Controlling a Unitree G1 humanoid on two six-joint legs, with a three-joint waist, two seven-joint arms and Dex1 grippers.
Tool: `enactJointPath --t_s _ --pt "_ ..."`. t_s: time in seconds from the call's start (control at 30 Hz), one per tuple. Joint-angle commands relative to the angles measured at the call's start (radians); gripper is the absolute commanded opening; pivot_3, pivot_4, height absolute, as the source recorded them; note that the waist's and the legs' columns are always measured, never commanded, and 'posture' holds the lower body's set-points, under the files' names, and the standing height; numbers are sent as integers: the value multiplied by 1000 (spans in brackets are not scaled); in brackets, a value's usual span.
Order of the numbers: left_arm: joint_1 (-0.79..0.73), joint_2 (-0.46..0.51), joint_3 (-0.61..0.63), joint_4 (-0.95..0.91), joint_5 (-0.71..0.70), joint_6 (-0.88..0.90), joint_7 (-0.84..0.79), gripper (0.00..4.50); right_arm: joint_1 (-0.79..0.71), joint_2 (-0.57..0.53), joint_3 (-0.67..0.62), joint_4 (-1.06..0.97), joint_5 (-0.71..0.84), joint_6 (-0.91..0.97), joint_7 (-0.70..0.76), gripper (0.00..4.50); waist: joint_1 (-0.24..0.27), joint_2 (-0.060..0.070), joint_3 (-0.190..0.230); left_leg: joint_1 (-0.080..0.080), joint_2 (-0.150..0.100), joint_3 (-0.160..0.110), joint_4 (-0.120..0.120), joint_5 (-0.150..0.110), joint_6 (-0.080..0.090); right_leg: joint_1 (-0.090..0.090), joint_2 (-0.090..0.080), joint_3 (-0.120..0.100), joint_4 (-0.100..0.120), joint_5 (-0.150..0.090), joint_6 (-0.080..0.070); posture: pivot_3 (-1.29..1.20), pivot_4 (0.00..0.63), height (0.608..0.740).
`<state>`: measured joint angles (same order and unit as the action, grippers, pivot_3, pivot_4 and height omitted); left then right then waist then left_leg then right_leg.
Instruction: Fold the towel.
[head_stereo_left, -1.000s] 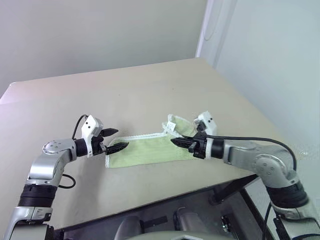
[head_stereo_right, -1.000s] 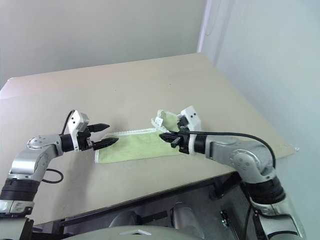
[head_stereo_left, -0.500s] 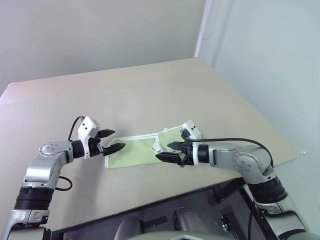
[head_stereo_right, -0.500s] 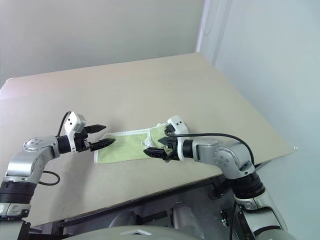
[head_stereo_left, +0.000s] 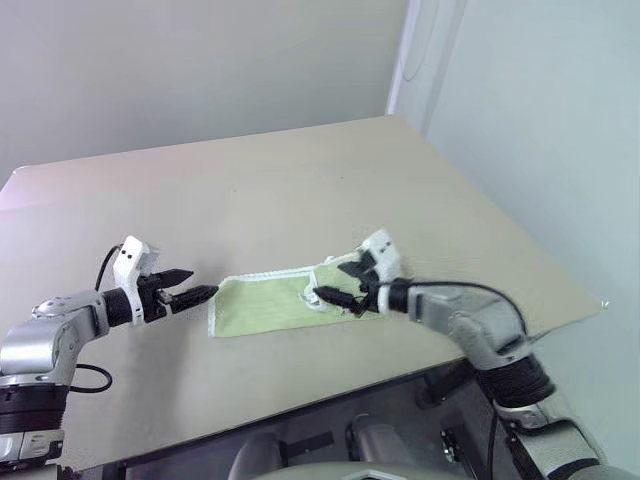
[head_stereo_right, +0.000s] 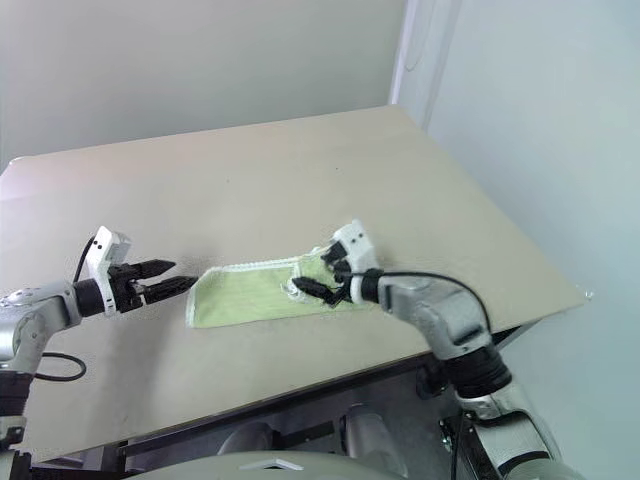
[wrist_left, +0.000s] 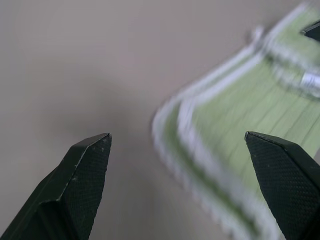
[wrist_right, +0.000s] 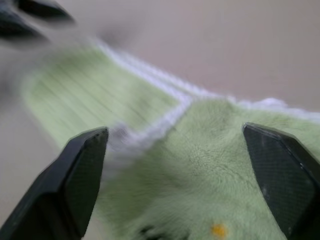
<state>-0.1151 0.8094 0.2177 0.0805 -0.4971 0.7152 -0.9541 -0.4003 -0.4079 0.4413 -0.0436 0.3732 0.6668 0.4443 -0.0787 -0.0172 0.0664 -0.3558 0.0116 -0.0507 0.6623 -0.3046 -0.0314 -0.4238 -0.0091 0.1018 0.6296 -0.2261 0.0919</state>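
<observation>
Lay as a narrow folded strip near the front edge of the tan table (head_stereo_left: 300, 180), the light yellow-green towel (head_stereo_left: 265, 303), its right end doubled over onto the middle with the white stitched edging on top. Hung spread wide and empty over that doubled end, the right gripper (head_stereo_left: 345, 283); stood off past the strip's left end, clear of the cloth, the left gripper (head_stereo_left: 190, 285), likewise spread and empty. Judged a fold just laid down and let go, calling next for a flattening press or a fresh pinch on an end for another fold; no readable writing or brand made out.
</observation>
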Motion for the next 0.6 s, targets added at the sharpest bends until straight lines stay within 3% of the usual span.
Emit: enactJointPath --t_s 0.03,0.13,0.37,0.6 --pt "28 28 7 -19 0 67 18 4500 -20 28 47 61 -141 -108 -8 4474 -2 -1 -1 0 0 0 0 0 0 0 0 0 0 0 0 0 0 740" --pt "13 8 12 9 -26 127 26 4500 -26 57 0 74 -154 -116 -2 4474 -1 -5 -3 2 0 -2 1 0 0 2 0 -1 1 0 0 0 0 740" --pt "-33 -75 14 64 -96 268 37 4500 -27 88 -118 16 -118 -61 14 4474 7 0 -1 16 0 -4 0 0 -1 17 0 -3 0 0 0 0 0 740" --pt "-58 -139 -17 62 -120 349 40 4500 -7 93 -203 -130 -46 15 59 4474 13 6 -2 15 -3 -5 -1 0 -1 18 -3 -3 -2 -2 2 0 0 740"
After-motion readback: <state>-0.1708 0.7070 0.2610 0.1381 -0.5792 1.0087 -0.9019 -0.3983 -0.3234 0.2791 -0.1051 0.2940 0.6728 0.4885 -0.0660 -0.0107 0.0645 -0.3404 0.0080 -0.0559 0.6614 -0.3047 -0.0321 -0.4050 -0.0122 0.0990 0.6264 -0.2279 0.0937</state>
